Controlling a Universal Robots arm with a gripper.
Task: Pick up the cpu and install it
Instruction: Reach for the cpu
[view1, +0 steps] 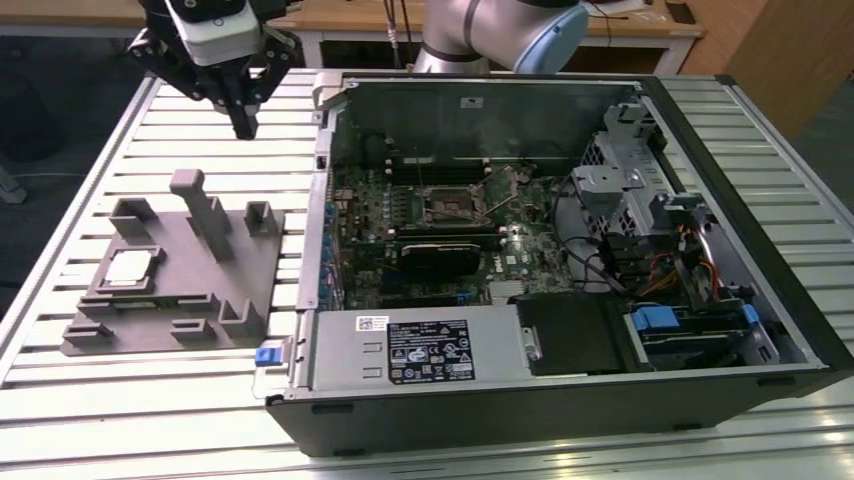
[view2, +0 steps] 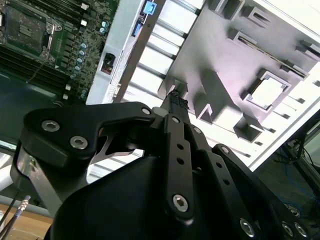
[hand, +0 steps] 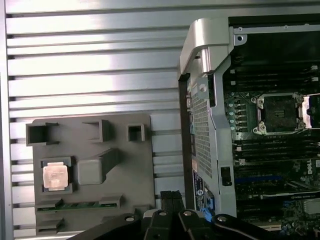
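Pincer (view1: 244, 128) is closed with nothing in it. It hangs over the slatted bench (view1: 134, 420), off a case-side corner of the grey tray (view1: 140, 345), between the tray and the open case (view1: 561, 405). Cpu (view1: 130, 268) sits silver face up in a square pocket at the tray edge away from the case, well apart from the pincer. Socket (view1: 447, 205) is mid-motherboard. Writing: white label (view1: 427, 350) on the power supply and a small sticker (view1: 474, 102) on the case wall, print not legible.
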